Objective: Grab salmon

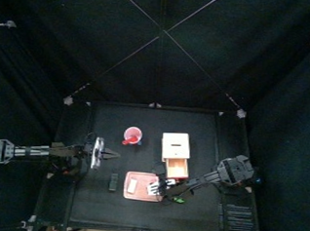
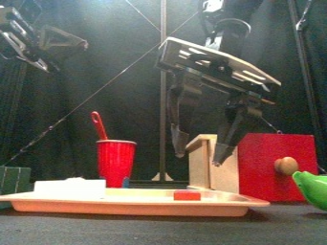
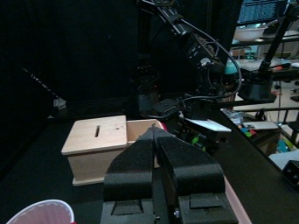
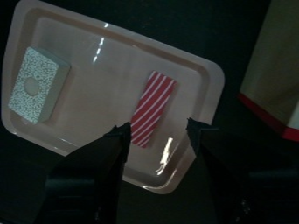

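Observation:
The salmon is a flat red-pink strip with pale stripes lying in a pale pink tray. My right gripper hangs open just above it, one jaw on each side of the strip's near end, touching nothing. In the front view the salmon shows as a small red piece on the tray, under the right gripper. From above, the right gripper is at the tray's right edge. The left gripper is shut and empty, held off the table's left side.
A white speckled block also lies in the tray. A tan box with a red side stands behind the tray. A red cup is at the back left, and a green item at the front right.

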Available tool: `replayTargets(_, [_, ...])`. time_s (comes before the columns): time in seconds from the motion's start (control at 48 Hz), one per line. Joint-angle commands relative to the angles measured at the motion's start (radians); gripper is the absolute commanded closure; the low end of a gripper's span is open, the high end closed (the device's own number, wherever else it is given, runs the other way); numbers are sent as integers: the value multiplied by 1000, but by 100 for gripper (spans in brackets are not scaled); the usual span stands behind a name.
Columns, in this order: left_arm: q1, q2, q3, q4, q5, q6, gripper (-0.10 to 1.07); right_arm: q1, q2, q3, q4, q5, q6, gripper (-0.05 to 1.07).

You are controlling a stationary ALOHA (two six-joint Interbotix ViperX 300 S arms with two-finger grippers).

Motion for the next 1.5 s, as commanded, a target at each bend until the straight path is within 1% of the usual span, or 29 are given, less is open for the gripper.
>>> replayTargets(0.0, [3, 2, -14, -3, -3, 0, 59, -6, 0, -23, 0, -37, 3, 15])
replayTargets(0.167, [3, 0, -11, -3, -3, 0, 59, -11, 32, -23, 0, -71, 5, 15])
replayTargets(0.417, [3, 0, -11, -3, -3, 0, 59, -11, 57, -25, 6, -71, 15, 15])
replayTargets(0.688, [3, 2, -9, -3, -3, 0, 59, -12, 86, -48, 6, -71, 3, 15])
replayTargets(1.479, [3, 0, -8, -14, -3, 0, 59, -14, 103, -48, 8, -66, 0, 16])
